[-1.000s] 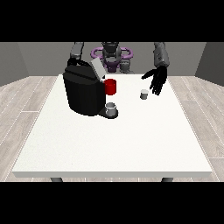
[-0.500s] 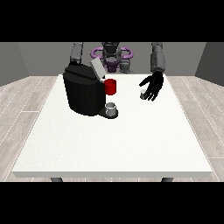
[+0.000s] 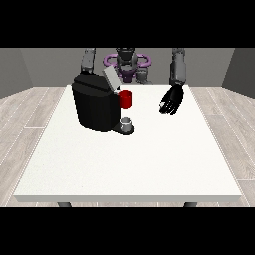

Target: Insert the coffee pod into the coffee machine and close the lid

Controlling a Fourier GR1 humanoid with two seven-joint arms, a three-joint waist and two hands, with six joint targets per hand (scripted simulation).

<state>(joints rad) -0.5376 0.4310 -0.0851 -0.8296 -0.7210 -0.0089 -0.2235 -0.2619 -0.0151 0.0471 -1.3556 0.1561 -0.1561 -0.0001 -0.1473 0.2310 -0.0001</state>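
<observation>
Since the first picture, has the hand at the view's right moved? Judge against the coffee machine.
Yes. The hand at the view's right has moved slightly closer to the coffee machine.

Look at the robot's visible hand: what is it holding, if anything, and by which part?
It cannot be told: the hand at the view's right hangs over the table, and no coffee pod shows.

single front view, set across the white table (image 3: pixel 129 164), raised, facing the robot (image 3: pixel 127 62), far enough back to take in the whole tabletop.
</observation>
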